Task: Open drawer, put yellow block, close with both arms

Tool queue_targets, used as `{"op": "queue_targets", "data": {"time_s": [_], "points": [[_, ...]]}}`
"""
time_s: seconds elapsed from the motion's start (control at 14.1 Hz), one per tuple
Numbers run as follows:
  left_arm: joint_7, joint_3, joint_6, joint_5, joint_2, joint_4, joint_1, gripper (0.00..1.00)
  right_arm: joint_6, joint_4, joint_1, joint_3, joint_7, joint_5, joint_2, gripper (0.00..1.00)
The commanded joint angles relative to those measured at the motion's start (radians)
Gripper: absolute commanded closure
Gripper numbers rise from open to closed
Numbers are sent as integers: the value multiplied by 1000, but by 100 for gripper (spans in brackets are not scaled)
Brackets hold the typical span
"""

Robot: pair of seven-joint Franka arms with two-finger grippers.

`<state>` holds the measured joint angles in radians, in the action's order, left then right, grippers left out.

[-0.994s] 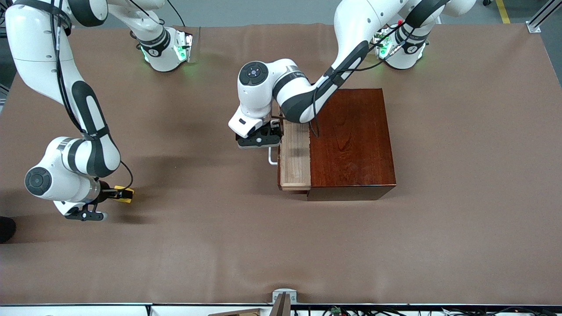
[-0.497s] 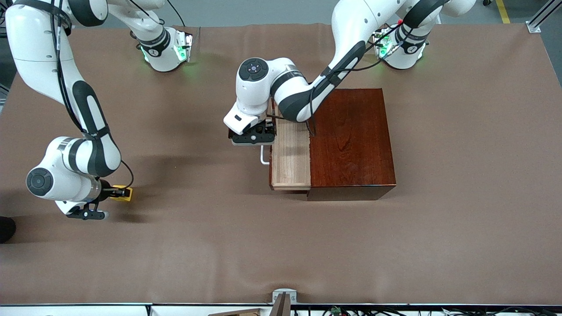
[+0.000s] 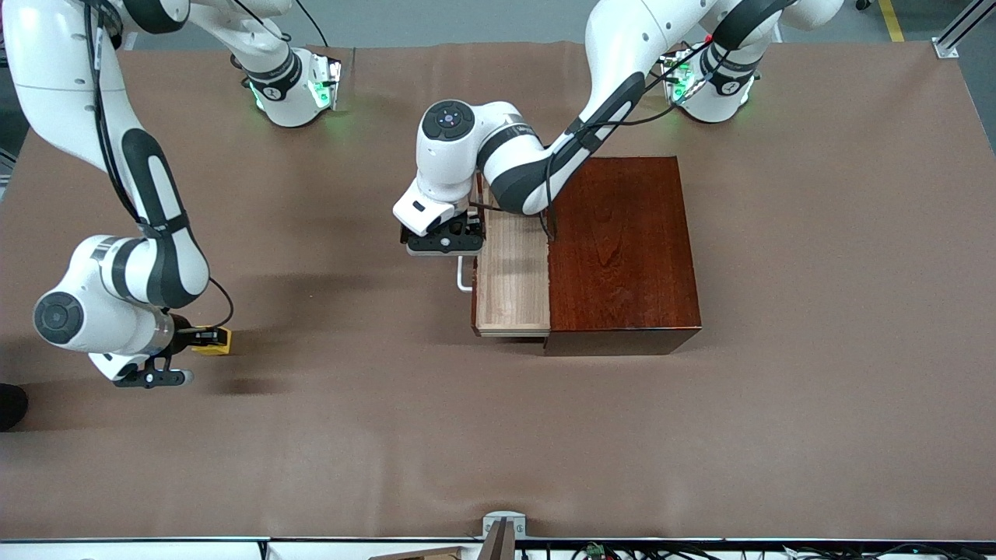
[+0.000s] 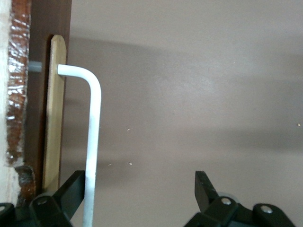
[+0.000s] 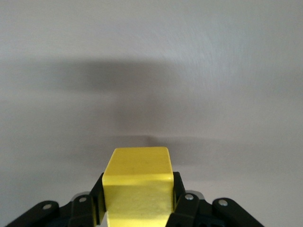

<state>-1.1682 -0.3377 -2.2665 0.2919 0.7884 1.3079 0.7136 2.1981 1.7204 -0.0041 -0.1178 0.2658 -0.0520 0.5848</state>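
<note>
- The table [image 3: 817, 389] is covered with a plain brown mat that shows some soft wrinkles; at the edge by the arm bases a strip of grey floor is visible.
- A glossy reddish-brown wooden box [image 3: 622, 249] stands on the mat, toward the left arm's end of the table.
- The drawer [image 3: 510, 280] is partly pulled out of the box: a pale light-wood tray, with a white bar handle [image 4: 94, 137] on its dark front.
- The left gripper [image 3: 443, 241] is at the handle. Its fingers [image 4: 71, 191] stand wide apart, and the white bar passes just beside one of them; no grip on it is visible.
- The yellow block [image 5: 138, 187] is a small plain cube with smooth faces.
- The right gripper [image 3: 204, 337] is closed on the yellow block, with one finger on each side, low over the mat at the right arm's end of the table, well apart from the box.
</note>
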Motion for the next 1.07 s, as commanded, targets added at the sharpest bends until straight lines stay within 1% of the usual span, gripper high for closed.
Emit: {"op": "queue_targets", "data": {"time_s": [0.0, 0.28, 0.5, 0.71, 0.99], "points": [[-38, -23, -136, -66, 66, -68, 50, 0, -14, -11, -13, 1, 201, 14, -42, 100], [-41, -23, -197, -117, 68, -70, 63, 0, -14, -60, -24, 0, 326, 12, -51, 100], [-41, -23, -217, -152, 68, -81, 67, 0, -15, -97, -24, 1, 426, 12, -52, 100], [-41, -21, -191, -155, 55, -81, 60, 0, -15, -105, -22, 4, 487, 11, -60, 100], [-33, -12, -75, -152, 37, -82, 55, 0, -14, -105, -22, 7, 590, 0, -71, 100]]}}
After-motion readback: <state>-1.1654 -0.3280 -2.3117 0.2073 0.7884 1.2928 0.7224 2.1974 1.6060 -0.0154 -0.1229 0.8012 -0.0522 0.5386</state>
